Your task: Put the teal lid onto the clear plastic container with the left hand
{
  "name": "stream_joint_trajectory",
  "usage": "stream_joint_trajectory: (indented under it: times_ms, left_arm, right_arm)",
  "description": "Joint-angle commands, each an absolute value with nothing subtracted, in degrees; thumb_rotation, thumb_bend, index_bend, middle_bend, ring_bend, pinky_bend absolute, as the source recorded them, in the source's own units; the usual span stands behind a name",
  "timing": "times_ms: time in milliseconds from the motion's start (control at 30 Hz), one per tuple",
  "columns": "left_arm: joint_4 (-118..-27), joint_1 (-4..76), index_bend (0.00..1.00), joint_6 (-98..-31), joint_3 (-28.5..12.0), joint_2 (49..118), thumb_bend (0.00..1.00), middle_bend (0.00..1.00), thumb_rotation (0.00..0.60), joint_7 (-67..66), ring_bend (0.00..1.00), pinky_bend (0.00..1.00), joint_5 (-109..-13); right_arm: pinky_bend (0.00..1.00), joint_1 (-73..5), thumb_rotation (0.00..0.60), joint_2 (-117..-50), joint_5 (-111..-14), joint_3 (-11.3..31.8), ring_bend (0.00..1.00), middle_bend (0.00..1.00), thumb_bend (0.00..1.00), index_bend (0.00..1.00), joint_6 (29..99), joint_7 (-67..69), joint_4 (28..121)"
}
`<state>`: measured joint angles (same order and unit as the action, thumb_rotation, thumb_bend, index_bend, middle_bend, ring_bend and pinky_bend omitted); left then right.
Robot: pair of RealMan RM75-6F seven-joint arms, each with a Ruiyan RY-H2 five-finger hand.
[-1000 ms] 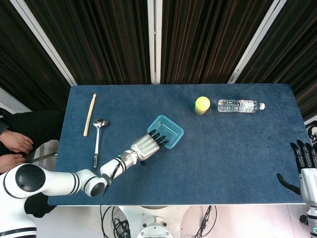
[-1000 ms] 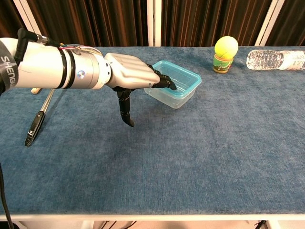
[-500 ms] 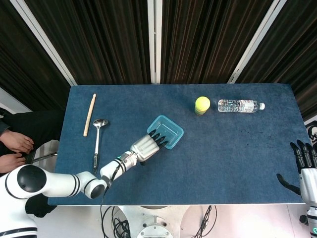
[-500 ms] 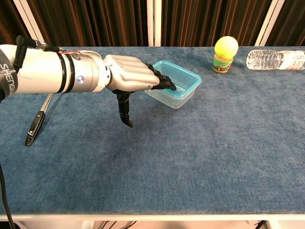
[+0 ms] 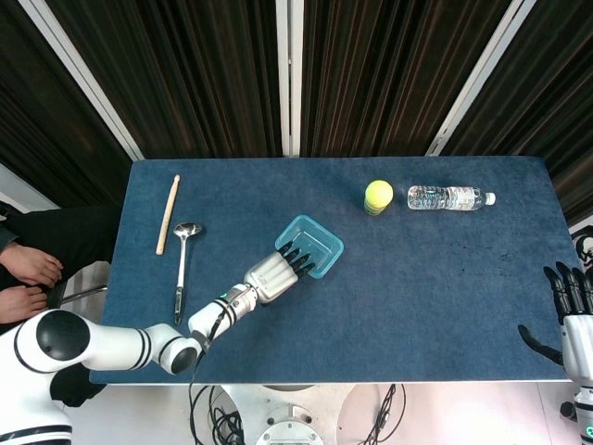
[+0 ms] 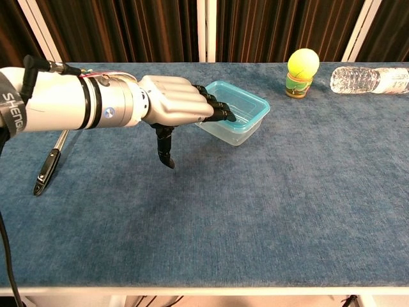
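The clear plastic container [image 5: 317, 248] [image 6: 246, 121] stands mid-table with the teal lid [image 5: 313, 241] [image 6: 238, 102] lying on top of it. My left hand [image 5: 271, 274] [image 6: 176, 107] reaches in from the left, palm down, and holds nothing. Its dark fingertips [image 6: 223, 115] lie stretched out over the lid's near-left edge, while the thumb hangs down toward the cloth. Whether the fingertips press on the lid or hover just above it is unclear. My right hand [image 5: 570, 311] stays at the table's far right edge, fingers straight and apart, empty.
A yellow-green ball on a small cup [image 5: 378, 196] [image 6: 302, 71] and a lying water bottle [image 5: 449, 197] [image 6: 370, 80] are at the back right. A metal ladle [image 5: 182, 260] [image 6: 54, 157] and a wooden stick [image 5: 168, 213] lie at the left. A person's hands [image 5: 28, 273] show beyond the left edge.
My left hand has hardly moved, its fingertips still over the lid's edge. Container, lid and right hand have not moved.
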<state>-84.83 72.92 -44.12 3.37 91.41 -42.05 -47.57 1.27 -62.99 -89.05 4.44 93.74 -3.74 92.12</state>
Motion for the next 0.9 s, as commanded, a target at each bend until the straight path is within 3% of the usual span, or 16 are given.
stream_joint_trajectory:
  times_ms: [33,433,900]
  left_arm:
    - [-85.1,72.9,0.04,-44.1,3.1,91.3,0.0,0.0,0.565,-42.3,0.0,0.01,-47.3]
    - [-87.8,71.9,0.04,-44.7,0.1,88.9,0.0,0.0,0.564,-38.6,0.0,0.01,-50.3]
    - [-86.1,72.0,0.04,-43.1,0.7,91.6,0.0,0.0,0.562,-39.9,0.0,0.01,-51.5]
  right_arm:
    - [0.01,1.3,0.6,-63.0,-89.0,4.5,0.0,0.05,0.11,0.0,93.8,-3.7,92.1]
    - [0.01,1.4,0.6,-63.1,-89.0,4.5,0.0,0.05,0.11,0.0,93.9,-3.5,91.9]
    - [0.01,1.4,0.6,-63.2,-88.7,4.5,0.0,0.05,0.11,0.0,93.7,-3.0,91.4]
